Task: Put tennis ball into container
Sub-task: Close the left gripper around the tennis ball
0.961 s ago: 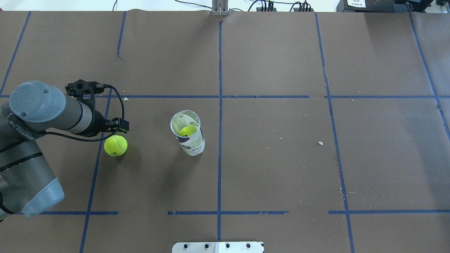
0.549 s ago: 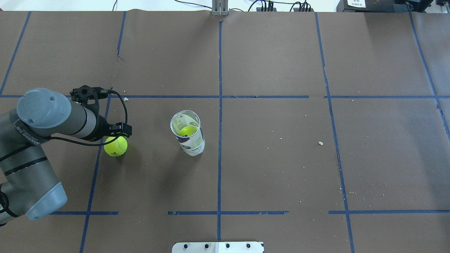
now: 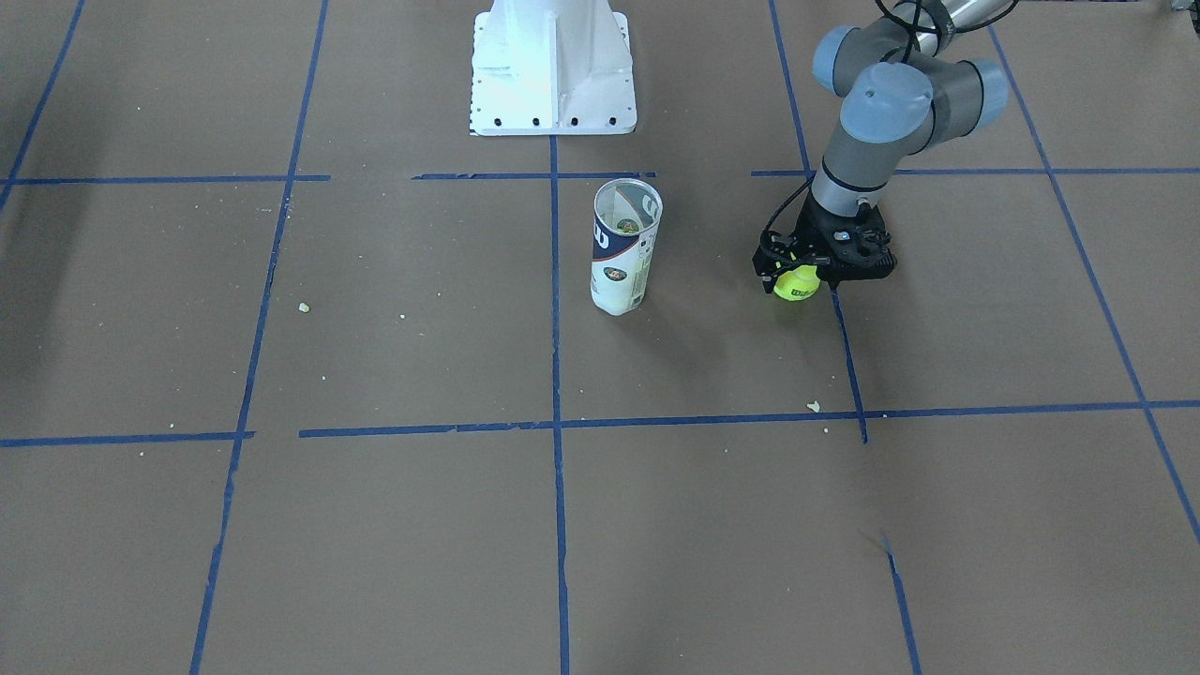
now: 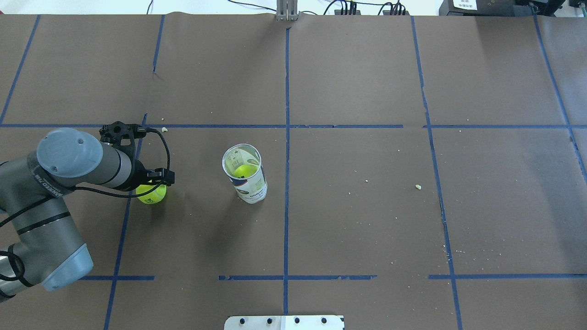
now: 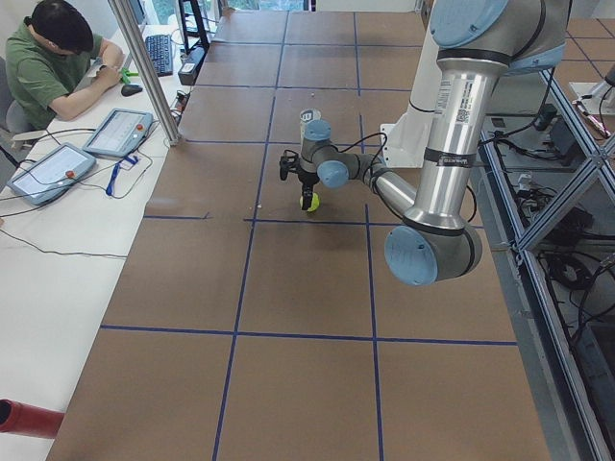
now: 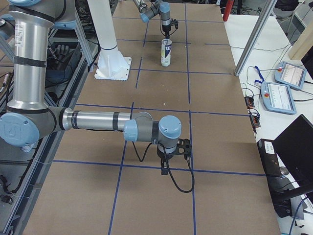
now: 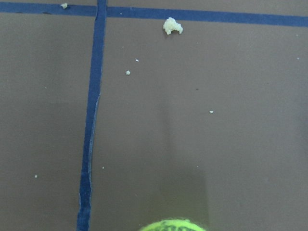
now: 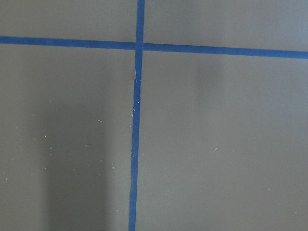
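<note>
The yellow-green tennis ball (image 4: pixel 155 195) lies on the brown table left of centre, also seen in the front view (image 3: pixel 797 285) and as a sliver at the bottom edge of the left wrist view (image 7: pixel 173 225). My left gripper (image 3: pixel 800 275) points down right over it and looks open, its black body covering the ball's top. The container (image 4: pixel 246 176) stands upright a short way to the right, a clear tube (image 3: pixel 623 248) with a white and navy label and another yellow-green ball inside. My right gripper (image 6: pixel 168 159) hangs far away over bare table; I cannot tell its state.
The white robot base (image 3: pixel 551 66) stands behind the tube in the front view. Blue tape lines grid the brown paper, with crumbs (image 7: pixel 173 25) scattered about. A person (image 5: pixel 53 58) sits at a side desk with tablets beyond the table's edge.
My left arm has moved toward the near edge and lower, coming over the tennis ball and hiding more of it. The ball and the tube have stayed in place.
</note>
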Controlling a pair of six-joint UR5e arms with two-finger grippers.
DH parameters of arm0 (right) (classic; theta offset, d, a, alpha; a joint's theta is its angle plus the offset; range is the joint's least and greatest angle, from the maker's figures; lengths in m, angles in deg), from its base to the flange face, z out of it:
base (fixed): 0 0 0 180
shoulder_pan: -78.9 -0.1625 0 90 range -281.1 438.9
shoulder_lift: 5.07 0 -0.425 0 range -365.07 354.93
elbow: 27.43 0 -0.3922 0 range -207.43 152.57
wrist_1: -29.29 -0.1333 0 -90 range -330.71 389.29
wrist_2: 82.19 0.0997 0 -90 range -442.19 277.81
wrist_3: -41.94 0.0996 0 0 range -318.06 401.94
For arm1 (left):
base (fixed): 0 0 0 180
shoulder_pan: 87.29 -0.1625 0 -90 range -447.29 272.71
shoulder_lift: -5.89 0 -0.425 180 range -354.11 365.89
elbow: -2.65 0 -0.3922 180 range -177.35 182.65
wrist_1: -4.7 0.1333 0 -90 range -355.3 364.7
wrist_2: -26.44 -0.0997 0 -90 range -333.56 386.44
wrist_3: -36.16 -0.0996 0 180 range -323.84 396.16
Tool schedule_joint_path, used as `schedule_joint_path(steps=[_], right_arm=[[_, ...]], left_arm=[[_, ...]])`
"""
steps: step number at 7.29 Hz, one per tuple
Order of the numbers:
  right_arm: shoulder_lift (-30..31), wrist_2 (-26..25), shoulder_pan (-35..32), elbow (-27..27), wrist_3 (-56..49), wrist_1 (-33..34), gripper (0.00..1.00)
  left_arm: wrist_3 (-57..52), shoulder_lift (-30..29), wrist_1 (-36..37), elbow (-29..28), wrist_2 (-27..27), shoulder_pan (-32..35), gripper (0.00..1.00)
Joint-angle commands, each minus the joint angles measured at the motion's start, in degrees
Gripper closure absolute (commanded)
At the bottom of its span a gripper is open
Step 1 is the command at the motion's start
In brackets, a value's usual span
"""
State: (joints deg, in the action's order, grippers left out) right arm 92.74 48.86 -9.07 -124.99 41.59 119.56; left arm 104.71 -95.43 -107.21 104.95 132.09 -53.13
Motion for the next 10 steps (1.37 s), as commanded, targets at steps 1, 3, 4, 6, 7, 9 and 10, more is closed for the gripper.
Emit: schedule_joint_path(steps=[1, 3, 4, 6, 7, 9, 10], right_arm=[[0.0, 0.0, 0.0, 0.0, 0.0, 0.1, 0.00], [-0.1, 0.0, 0.0, 0.0, 0.0, 0.0, 0.00], [0.0, 0.0, 0.0, 0.0, 0.0, 0.0, 0.00], [-0.1, 0.0, 0.0, -0.1, 0.0, 0.0, 0.00], [0.0, 0.0, 0.0, 0.0, 0.0, 0.1, 0.00], [0.0, 0.0, 0.0, 0.0, 0.0, 0.0, 0.00], [-0.1, 0.0, 0.0, -0.1, 0.0, 0.0, 0.00]], left_arm=[[0.0, 0.1, -1.2, -0.4, 0.4, -0.1, 0.00], [0.0, 0.1, -1.1, -0.3, 0.5, -0.1, 0.00], [0.1, 0.2, -1.1, 0.0, 0.6, -0.3, 0.00], [0.2, 0.3, -0.9, -0.2, 0.6, -0.5, 0.00], [0.2, 0.3, -0.9, -0.3, 0.6, -0.7, 0.06], [0.3, 0.3, -0.4, 0.4, 0.4, -0.7, 0.69], [0.3, 0.4, -0.2, 1.1, 0.3, -0.6, 0.68]])
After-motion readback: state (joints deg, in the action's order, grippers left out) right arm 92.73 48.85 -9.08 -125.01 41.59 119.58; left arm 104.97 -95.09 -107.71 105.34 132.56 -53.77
